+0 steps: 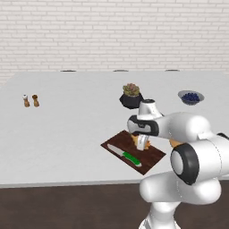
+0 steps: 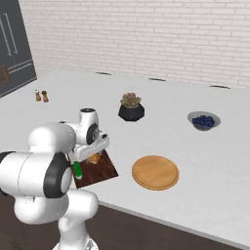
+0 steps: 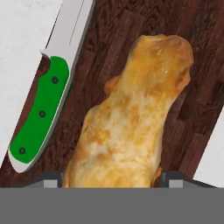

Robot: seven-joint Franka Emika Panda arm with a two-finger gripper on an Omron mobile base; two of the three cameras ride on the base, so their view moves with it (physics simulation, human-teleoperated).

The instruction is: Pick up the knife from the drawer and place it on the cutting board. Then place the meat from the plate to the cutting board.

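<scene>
Jaws stand wide on either side of the meat (image 3: 131, 122), and from the hand view I cannot tell whether the two dark fingertips (image 3: 54, 178) at the bottom edge actually press it or only flank it — their ends are cut off there. From the left base view the gripper (image 1: 142, 144) points down over the cutting board (image 1: 152, 156), and the arm hides most of the meat, so I see only an orange sliver by the fingers. From the right base view the arm covers the left and far part of the board and all but the green handle end of the knife (image 2: 77, 170).

Up close, the meat lies on the dark board, with the knife (image 3: 48, 96) just beside it, part of its blade reaching past the board's edge over the white worktop (image 1: 67, 129).

The right base view alone gives me the whole round wooden plate (image 2: 155, 172), bare, near the board.

I count one knife, one piece of meat, one board, one plate, one bowl of berries (image 2: 203, 120), one potted plant (image 2: 131, 108) and two small shakers (image 1: 30, 101).
</scene>
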